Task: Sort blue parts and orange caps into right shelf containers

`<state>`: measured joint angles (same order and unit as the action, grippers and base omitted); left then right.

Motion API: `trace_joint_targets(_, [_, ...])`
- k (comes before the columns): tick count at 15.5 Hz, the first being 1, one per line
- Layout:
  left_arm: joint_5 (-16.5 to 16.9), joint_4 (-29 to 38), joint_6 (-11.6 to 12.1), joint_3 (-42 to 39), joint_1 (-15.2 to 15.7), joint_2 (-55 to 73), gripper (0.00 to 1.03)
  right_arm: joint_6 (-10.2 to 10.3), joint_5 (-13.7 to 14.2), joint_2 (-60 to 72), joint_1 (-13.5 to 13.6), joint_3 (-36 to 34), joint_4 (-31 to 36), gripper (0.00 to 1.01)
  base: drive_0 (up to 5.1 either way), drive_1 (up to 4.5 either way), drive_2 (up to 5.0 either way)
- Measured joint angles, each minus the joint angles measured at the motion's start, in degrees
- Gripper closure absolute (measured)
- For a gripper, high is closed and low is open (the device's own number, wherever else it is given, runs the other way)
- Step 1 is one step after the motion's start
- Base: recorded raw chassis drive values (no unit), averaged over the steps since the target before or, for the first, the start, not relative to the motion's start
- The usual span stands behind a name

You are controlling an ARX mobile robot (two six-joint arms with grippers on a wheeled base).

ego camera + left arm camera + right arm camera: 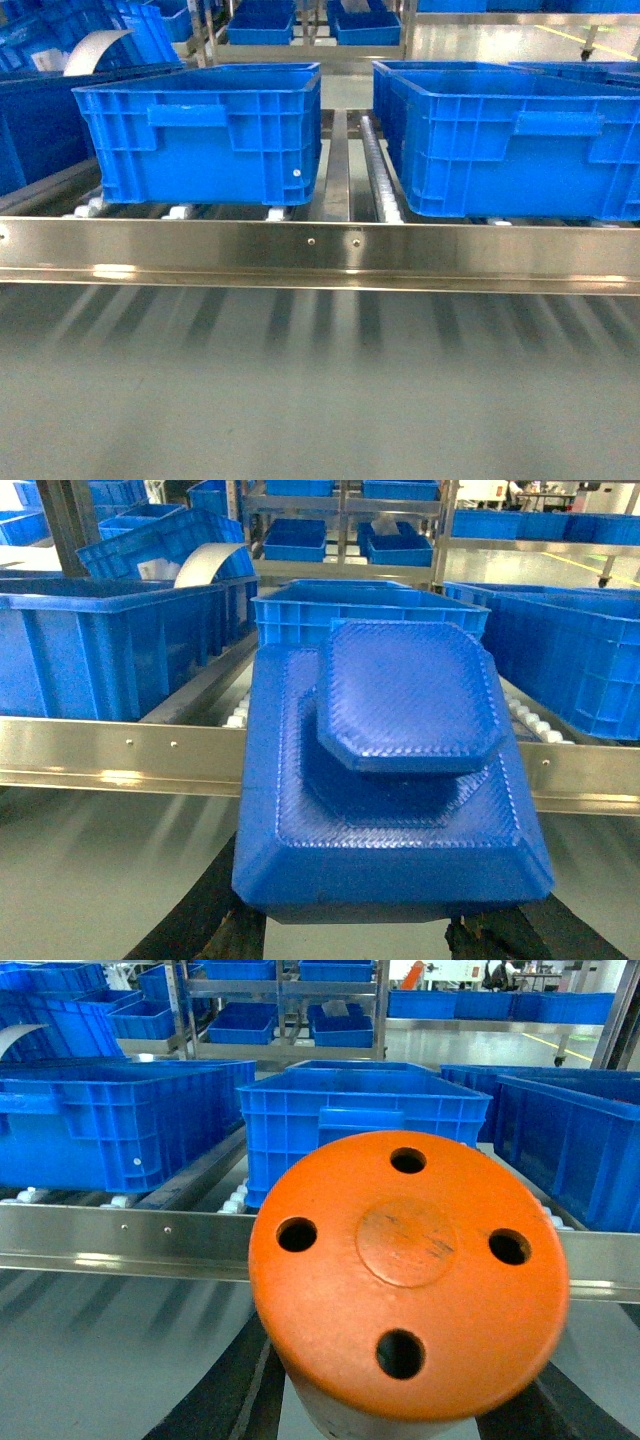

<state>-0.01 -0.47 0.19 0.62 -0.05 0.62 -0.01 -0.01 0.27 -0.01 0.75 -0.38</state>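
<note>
A blue part is clamped in the left gripper, an orange cap in the right gripper, both short of the shelf. Neither is seen in the head view. The containers have tall walls; a low approach could catch a rim, and either piece could be knocked loose.

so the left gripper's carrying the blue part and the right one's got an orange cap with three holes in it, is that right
Nearly. The orange cap has four holes, not three; the right wrist view shows them spaced around a raised centre disc. The rest holds: the blue part fills the left wrist view, apparently carried by that gripper, whose fingers are mostly hidden.
</note>
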Motion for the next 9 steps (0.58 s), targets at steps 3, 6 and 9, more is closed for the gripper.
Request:
trace_joint_targets(3, [0.0, 0.0, 0.0, 0.0, 0.0, 0.0, 0.62, 0.0, 0.0, 0.0, 0.0, 0.0, 0.0, 0.58, 0.0, 0.0, 0.0])
trace_joint_targets(6, [0.0, 0.0, 0.0, 0.0, 0.0, 0.0, 0.62, 0.0, 0.0, 0.0, 0.0, 0.0, 0.0, 0.58, 0.1, 0.43, -0.3])
trace_joint_targets(9, [0.0, 0.0, 0.0, 0.0, 0.0, 0.0, 0.62, 0.0, 0.0, 0.0, 0.0, 0.0, 0.0, 0.58, 0.2, 4.41, -4.0])
